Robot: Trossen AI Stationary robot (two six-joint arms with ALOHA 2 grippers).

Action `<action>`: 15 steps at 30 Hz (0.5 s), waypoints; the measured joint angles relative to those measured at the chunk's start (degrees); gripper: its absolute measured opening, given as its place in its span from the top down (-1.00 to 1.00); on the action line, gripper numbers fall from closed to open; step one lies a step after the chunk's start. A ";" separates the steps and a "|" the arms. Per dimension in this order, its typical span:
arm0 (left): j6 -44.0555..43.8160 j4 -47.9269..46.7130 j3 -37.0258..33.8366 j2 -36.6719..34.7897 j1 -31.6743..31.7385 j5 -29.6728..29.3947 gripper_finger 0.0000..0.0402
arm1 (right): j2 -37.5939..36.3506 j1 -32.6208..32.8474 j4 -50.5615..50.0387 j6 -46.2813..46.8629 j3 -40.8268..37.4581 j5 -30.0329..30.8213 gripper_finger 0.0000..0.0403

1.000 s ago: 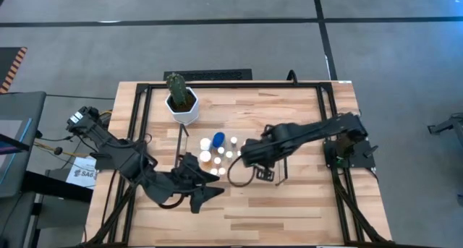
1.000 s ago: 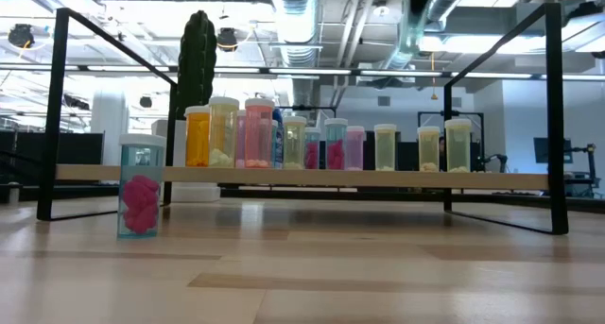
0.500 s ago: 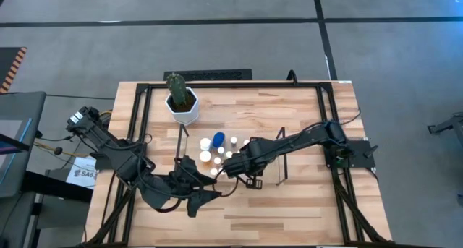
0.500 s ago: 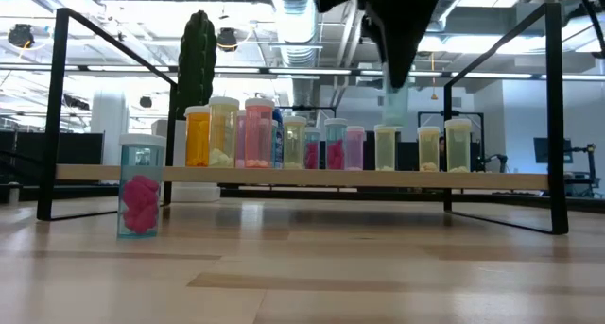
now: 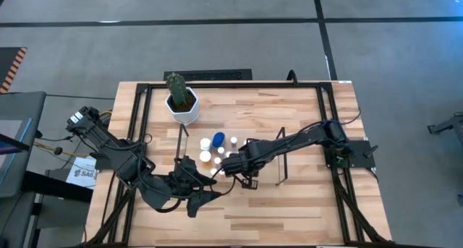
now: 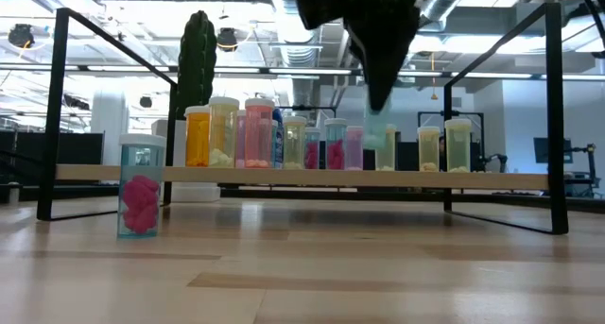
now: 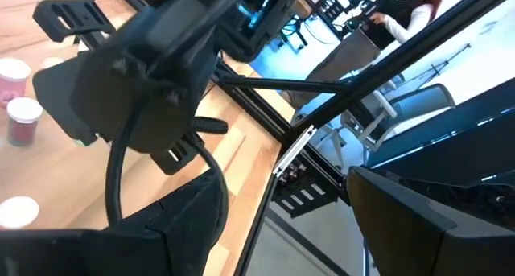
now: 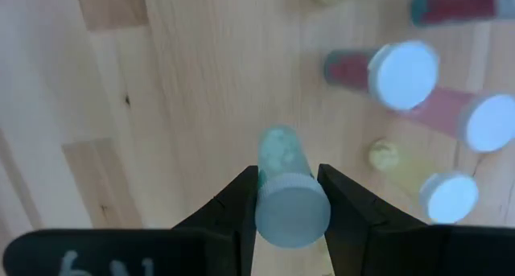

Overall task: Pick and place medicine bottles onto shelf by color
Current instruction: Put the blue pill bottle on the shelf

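The right gripper (image 8: 286,197) has its jaws clamped on a pale green bottle (image 8: 288,194), held above the shelf (image 6: 302,177), with other medicine bottles (image 8: 400,69) just beyond. The left gripper (image 5: 197,197) waits with jaws parted over the tabletop (image 5: 304,204).

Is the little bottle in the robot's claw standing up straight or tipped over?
Upright. The bottle hangs cap-up between the right gripper fingers, above the shelf.

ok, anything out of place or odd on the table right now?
One bottle with pink contents stands alone on the table in front of the shelf, apart from the row. Nothing looks tipped or spilled. The right gripper holds a pale bottle above the shelf.
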 joint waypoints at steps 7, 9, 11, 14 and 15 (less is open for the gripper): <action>-0.15 0.07 0.00 0.00 0.00 0.19 -0.29 | 0.02 -0.93 1.90 0.00 -2.53 -1.27 0.36; -0.15 0.08 0.00 0.00 0.00 0.19 -0.29 | 0.00 -1.17 2.98 0.00 -2.97 -1.39 0.36; -0.15 0.13 0.00 0.01 0.00 0.18 -0.29 | 0.00 -1.54 3.43 0.00 -3.34 -1.50 0.36; -0.56 0.15 0.00 0.02 0.00 0.19 -0.29 | 0.00 -2.18 5.60 0.00 -4.61 -2.03 0.36; -0.57 0.13 0.00 0.02 0.00 0.19 -0.29 | 0.00 -2.40 6.12 0.02 -4.94 -2.68 0.36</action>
